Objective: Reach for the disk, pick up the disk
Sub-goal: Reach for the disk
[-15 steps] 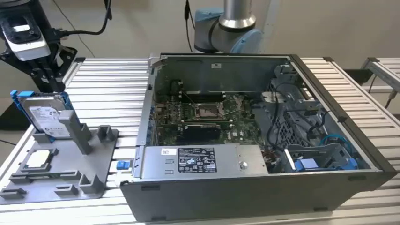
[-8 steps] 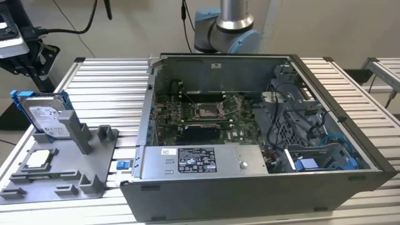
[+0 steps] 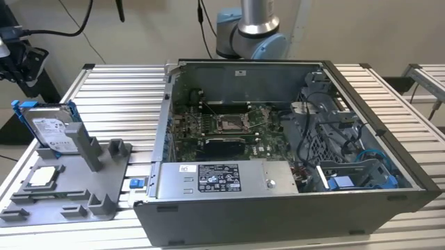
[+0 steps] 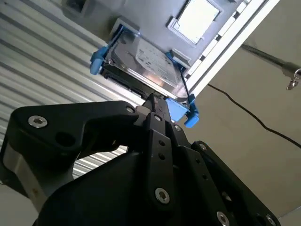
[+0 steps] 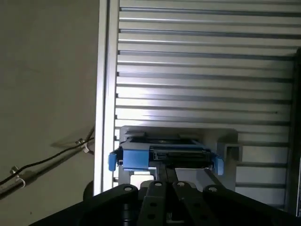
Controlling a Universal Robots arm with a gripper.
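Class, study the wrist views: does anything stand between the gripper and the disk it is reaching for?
Nothing visible does. In both wrist views the gripper sits right at the near edge of the disk, which stands propped in the grey holder.

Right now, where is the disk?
The disk stands on edge in the grey holder at the exterior view's left, on the slatted table beside the open computer case.
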